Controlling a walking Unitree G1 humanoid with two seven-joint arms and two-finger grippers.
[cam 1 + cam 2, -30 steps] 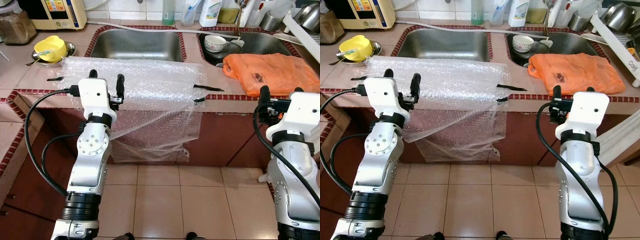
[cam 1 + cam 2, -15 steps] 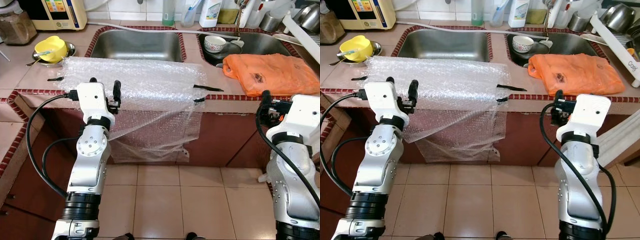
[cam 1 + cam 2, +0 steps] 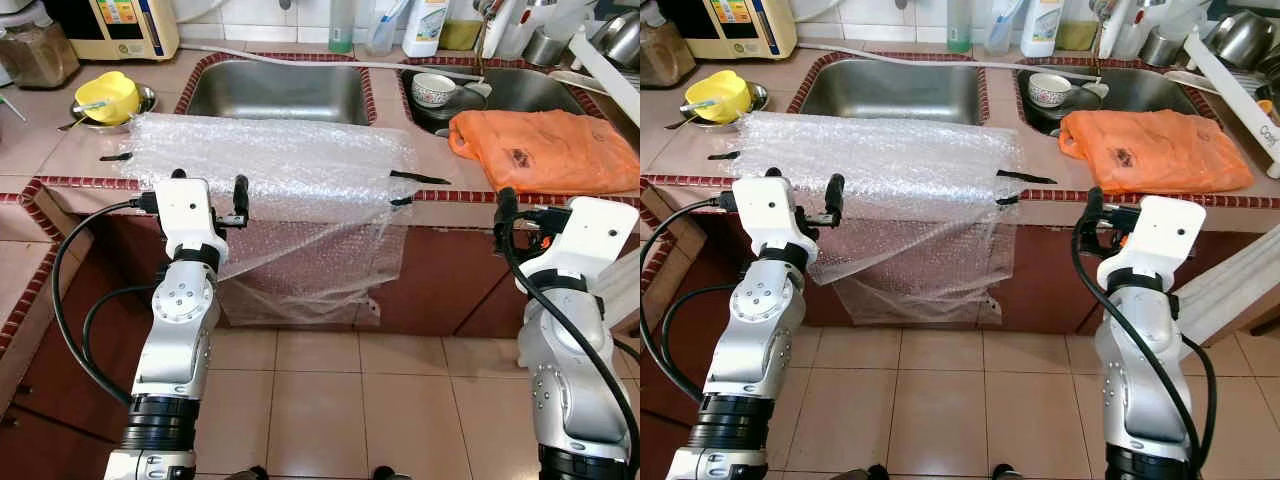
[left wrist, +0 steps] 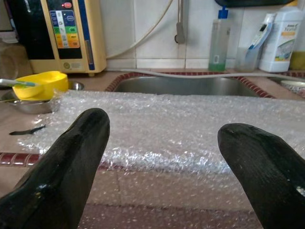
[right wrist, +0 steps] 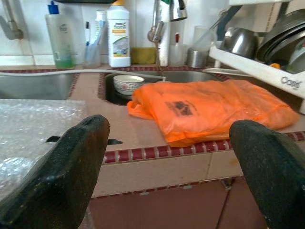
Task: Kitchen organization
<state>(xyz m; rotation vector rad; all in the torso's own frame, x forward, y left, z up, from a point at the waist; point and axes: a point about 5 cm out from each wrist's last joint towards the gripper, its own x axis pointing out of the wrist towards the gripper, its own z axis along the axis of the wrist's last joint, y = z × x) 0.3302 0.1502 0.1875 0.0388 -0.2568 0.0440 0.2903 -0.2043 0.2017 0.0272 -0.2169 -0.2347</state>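
Observation:
A clear bubble wrap sheet (image 3: 270, 165) lies on the tiled counter in front of the left sink (image 3: 278, 90) and hangs over the front edge toward the floor. Black tape strips hold its corners. An orange plastic bag (image 3: 540, 150) lies on the counter before the right sink, where a white bowl (image 3: 432, 87) sits. My left gripper (image 3: 209, 183) is open at the counter's front edge, facing the bubble wrap (image 4: 181, 129) with nothing between its fingers. My right gripper (image 3: 528, 205) is open above the counter edge, facing the orange bag (image 5: 209, 112).
A yellow bowl (image 3: 105, 95) on a metal plate stands at the counter's left, beside a microwave oven (image 3: 115, 25). Bottles (image 3: 425, 25) line the back wall. A dish rack (image 3: 600, 50) is at the far right. Tiled floor lies below.
Both grippers have sunk slightly toward the counter's front edge. The right one has also shifted a little to the left. Bubble wrap and bag lie as before.

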